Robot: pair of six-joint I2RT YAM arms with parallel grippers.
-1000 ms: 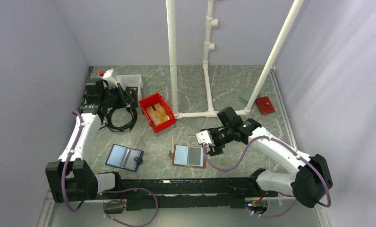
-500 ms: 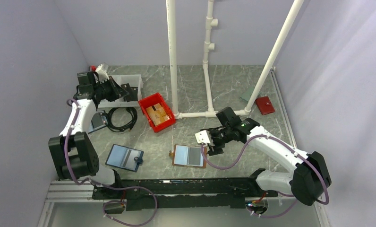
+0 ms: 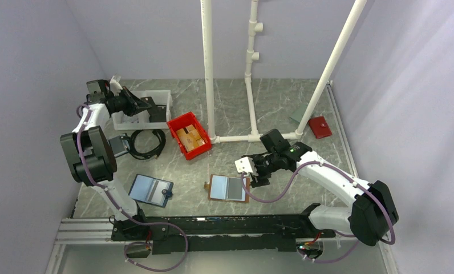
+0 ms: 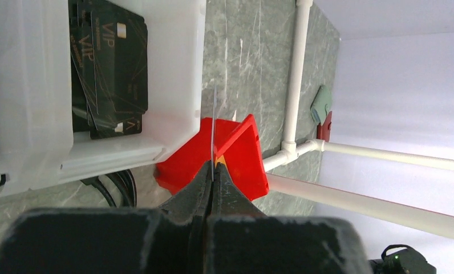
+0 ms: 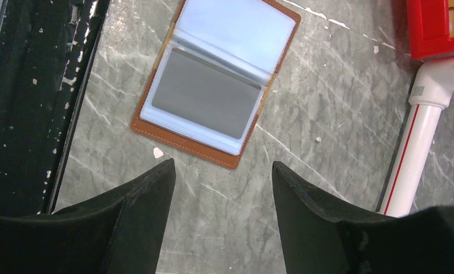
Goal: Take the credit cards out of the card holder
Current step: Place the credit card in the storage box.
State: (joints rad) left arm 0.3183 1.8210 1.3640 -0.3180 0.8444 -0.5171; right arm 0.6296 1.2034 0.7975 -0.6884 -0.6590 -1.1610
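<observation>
Card holder open flat on table near centre, pale blue and grey panels up, right hand spread just right of it, left hand pinching thin card edge-on by far-left white bin holding black cards

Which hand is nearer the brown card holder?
Right. The right hand hovers just right of the card holder; the left hand is far off, by the clear bin, pinching a card.
</observation>
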